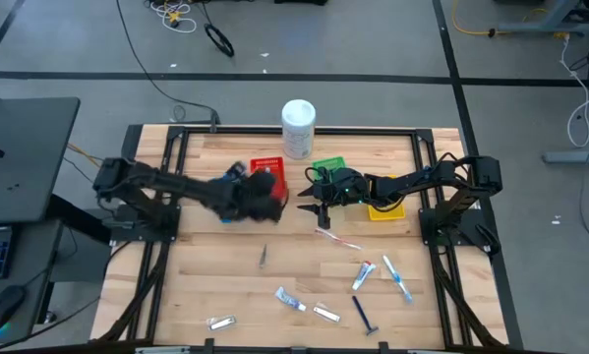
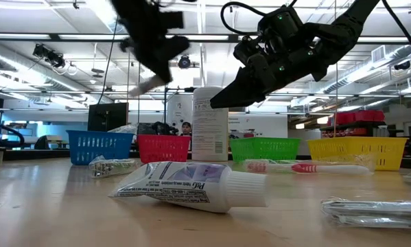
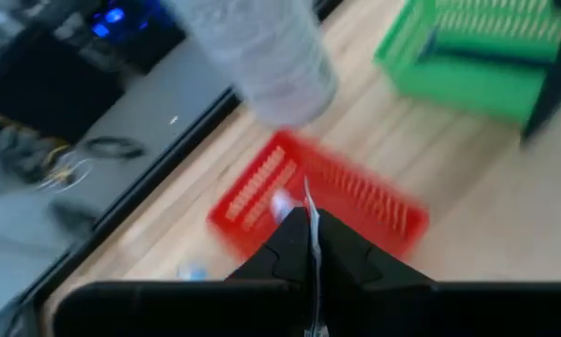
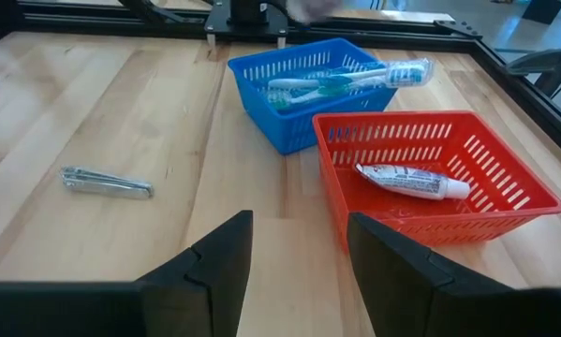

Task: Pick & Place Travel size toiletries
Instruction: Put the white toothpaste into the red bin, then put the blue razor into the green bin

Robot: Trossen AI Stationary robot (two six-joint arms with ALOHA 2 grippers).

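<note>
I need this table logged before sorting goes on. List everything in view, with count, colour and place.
tub: one, white, far edge.
red basket: one, red, mid-table; holds a toothpaste tube.
blue basket: one, blue, beside the red basket; holds toothbrushes.
green basket: one, green, near the tub.
yellow basket: one, yellow, right side.
pink toothbrush: one, pink, centre.
blue-white toothbrush: one, blue-white, near right.
loose tubes: two, white, near edge.
sachets: two, silvery, near left and near centre.
razor: one, dark blue, near edge.
clipper: one, metal, centre.
left end effector: shut on a thin pale item, above the red basket.
right end effector: open, empty, raised beside the green basket.
</note>
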